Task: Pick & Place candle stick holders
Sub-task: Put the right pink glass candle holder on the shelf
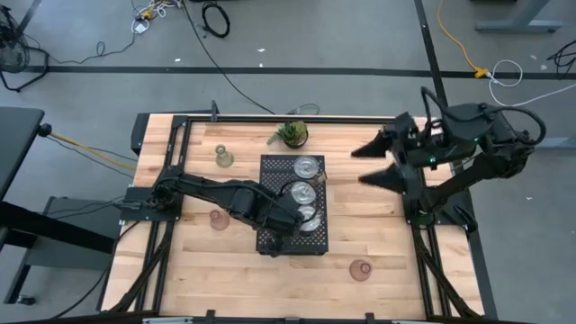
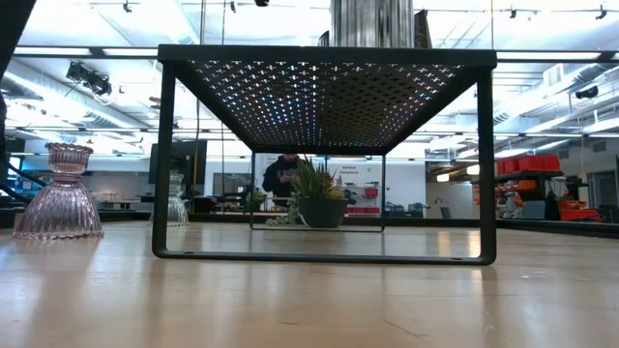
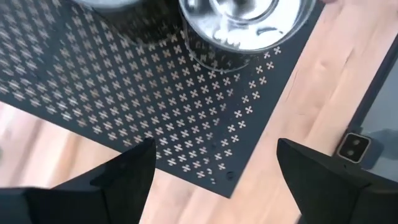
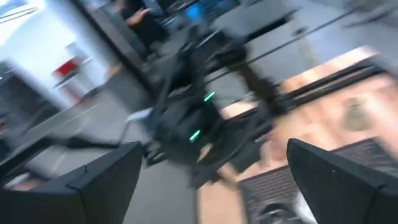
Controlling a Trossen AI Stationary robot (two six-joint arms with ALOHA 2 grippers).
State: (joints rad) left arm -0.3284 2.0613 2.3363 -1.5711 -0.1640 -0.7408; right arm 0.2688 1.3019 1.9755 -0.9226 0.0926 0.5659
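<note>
Start at the left of the high view: a pinkish glass holder [image 1: 218,219] sits on the worktop [image 1: 378,229] left of centre, with a clear-greenish glass holder [image 1: 223,157] above it toward the upper left. Both will be light, slick and brittle, so you would do best to close gently across the narrow neck rather than the flared skirt.

Moving to the centre, the black perforated tray [image 1: 275,168] carries three silver holders [image 1: 307,166] in a column. Your left gripper [image 1: 286,236] hovers over the tray's lower edge, fingers apart and empty. The metal holders look stiff and sturdier but polished, so take the raised centre cup, not the dish rim.

Lower right of centre, another pink glass holder [image 1: 361,268] stands alone. At the upper right, your right gripper [image 1: 376,165] moves above the right part of the worktop, fingers spread, holding nothing.

The left wrist view gives you the nearest silver holder [image 3: 244,22] close up; the low view instead shows the ribbed profile of a pink holder [image 2: 60,196] and the tray's legs, which the overhead hides.
</note>
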